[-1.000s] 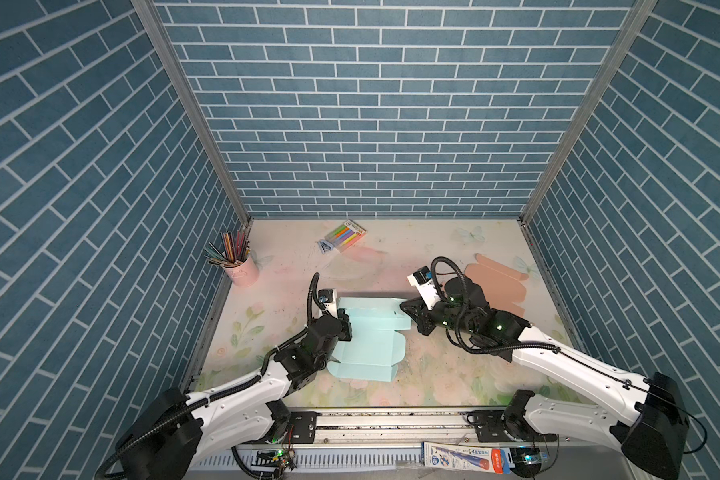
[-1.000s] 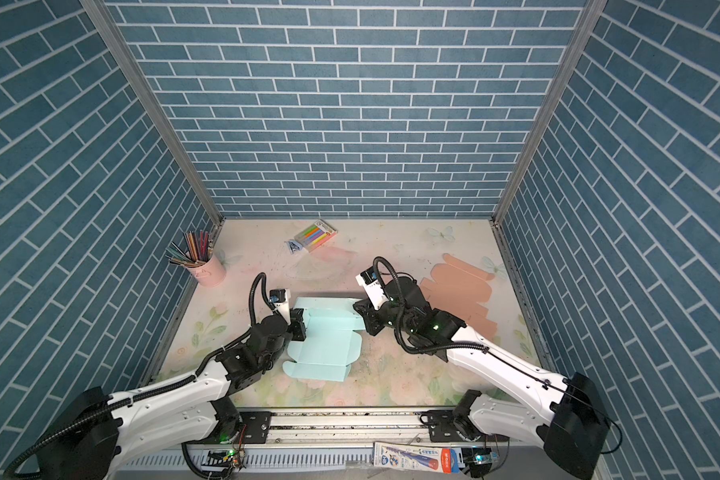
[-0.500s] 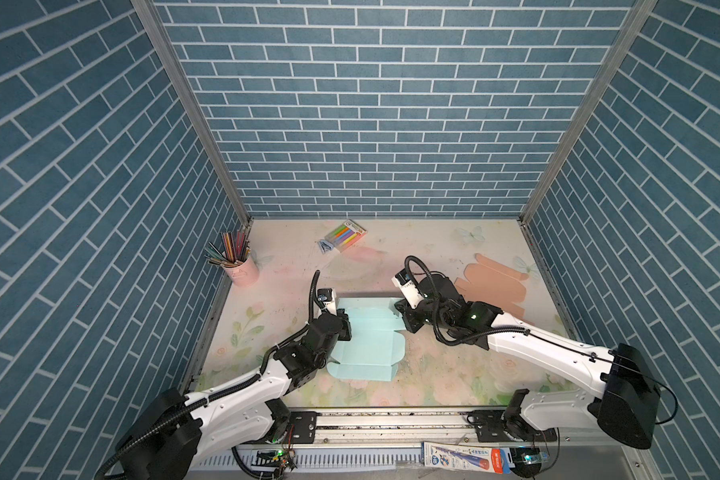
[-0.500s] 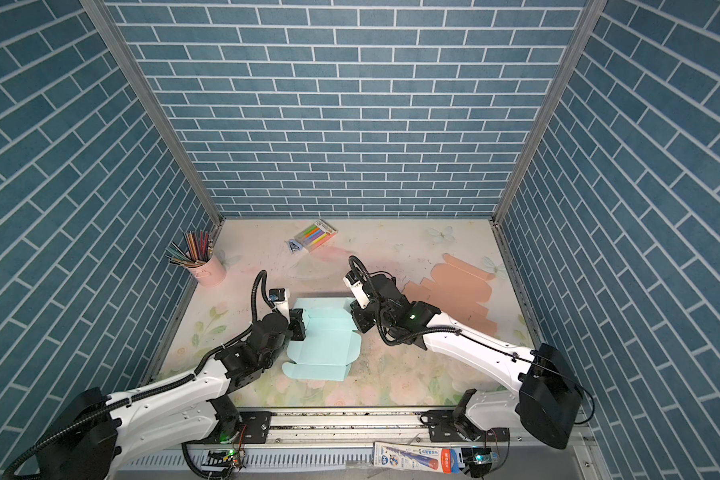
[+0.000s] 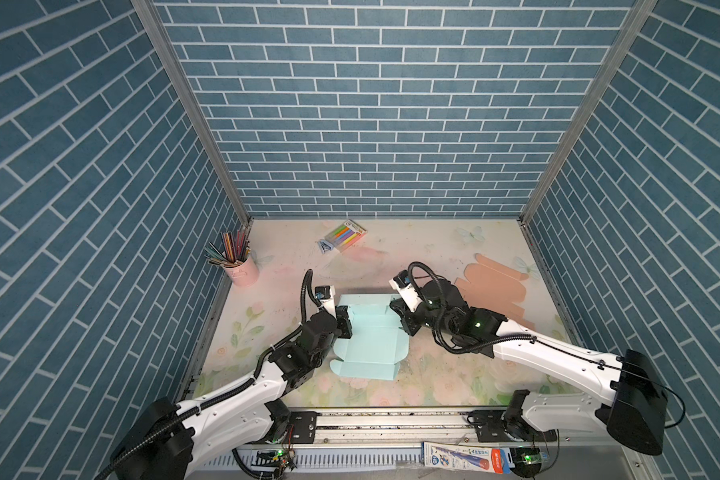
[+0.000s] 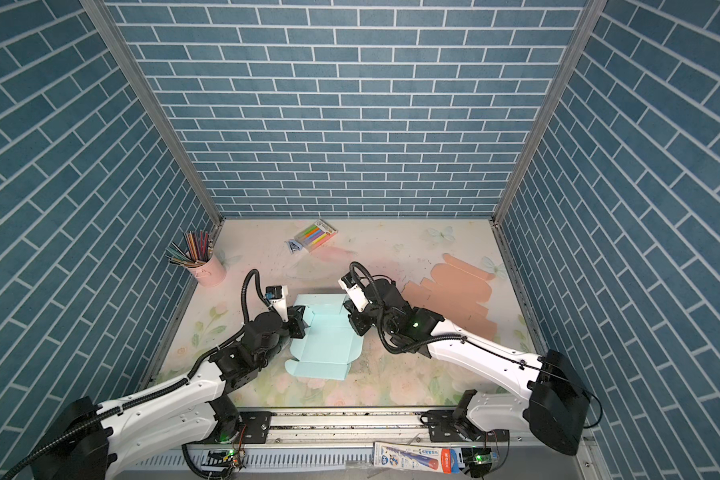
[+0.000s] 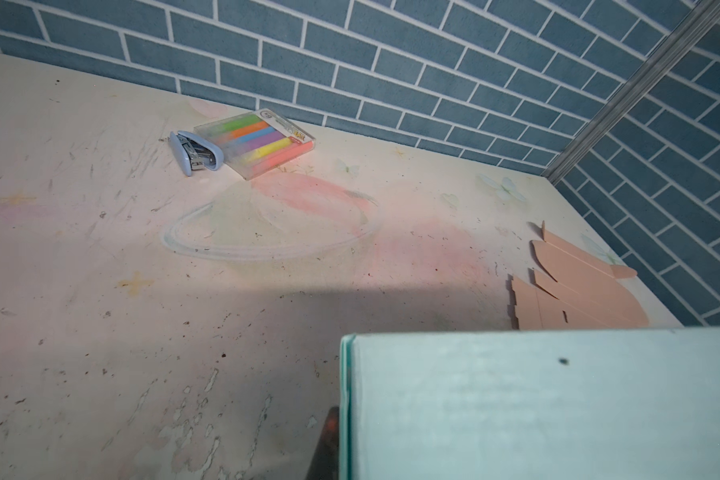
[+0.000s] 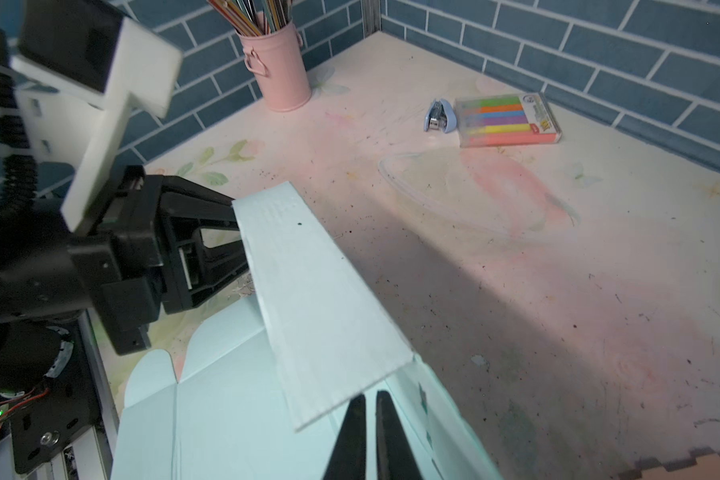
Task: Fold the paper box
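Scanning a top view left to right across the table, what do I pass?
Pink metal cup of coloured pencils → left gripper → light blue paper box → right gripper → flat peach cardboard blank.

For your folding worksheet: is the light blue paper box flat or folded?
Partly folded: the light blue paper box has its far flap raised; near panels lie flat.

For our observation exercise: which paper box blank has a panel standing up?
The light blue blank in the middle; the peach blank lies flat.

in the left wrist view the paper box hides the left fingers.
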Controlling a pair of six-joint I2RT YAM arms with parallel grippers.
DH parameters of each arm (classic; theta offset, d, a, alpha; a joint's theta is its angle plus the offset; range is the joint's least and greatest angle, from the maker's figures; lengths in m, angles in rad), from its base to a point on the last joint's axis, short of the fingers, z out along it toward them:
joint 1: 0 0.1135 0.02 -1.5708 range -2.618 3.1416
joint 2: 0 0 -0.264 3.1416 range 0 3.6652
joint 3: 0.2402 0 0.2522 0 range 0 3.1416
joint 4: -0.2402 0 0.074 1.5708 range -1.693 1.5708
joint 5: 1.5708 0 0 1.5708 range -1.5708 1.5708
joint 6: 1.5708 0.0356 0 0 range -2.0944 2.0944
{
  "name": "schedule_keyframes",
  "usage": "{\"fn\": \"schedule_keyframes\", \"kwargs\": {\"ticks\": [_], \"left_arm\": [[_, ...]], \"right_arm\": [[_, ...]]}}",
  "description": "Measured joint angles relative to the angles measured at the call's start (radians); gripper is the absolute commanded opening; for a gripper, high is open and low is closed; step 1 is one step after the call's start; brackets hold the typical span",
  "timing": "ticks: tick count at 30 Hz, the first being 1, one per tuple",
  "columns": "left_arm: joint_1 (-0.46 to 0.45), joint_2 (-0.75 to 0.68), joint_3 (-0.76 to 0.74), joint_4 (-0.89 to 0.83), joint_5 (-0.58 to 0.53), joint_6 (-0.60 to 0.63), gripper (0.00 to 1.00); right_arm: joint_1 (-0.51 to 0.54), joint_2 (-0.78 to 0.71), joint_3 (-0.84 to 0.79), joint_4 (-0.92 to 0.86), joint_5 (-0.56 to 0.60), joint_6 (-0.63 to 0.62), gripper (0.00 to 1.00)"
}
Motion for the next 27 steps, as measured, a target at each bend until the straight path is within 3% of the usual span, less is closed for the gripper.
{"fn": "schedule_keyframes", "kwargs": {"ticks": [7,14,20,27], "left_arm": [[0.15,-0.095,-0.026,-0.003,0.119,-0.012,0.0],[0.327,-0.202,-0.039,-0.037,0.273,-0.045,0.0],[0.388,-0.232,-0.042,-0.026,0.403,-0.107,0.0],[0.393,-0.23,-0.073,0.025,0.5,-0.159,0.0]], "right_arm": [[0.002,-0.203,-0.143,0.113,-0.016,-0.018,0.13],[-0.04,-0.37,-0.367,0.368,-0.114,0.014,0.13],[-0.161,-0.338,-0.513,0.612,-0.241,0.138,0.12],[-0.177,-0.189,-0.484,0.807,-0.384,0.224,0.09]]}}
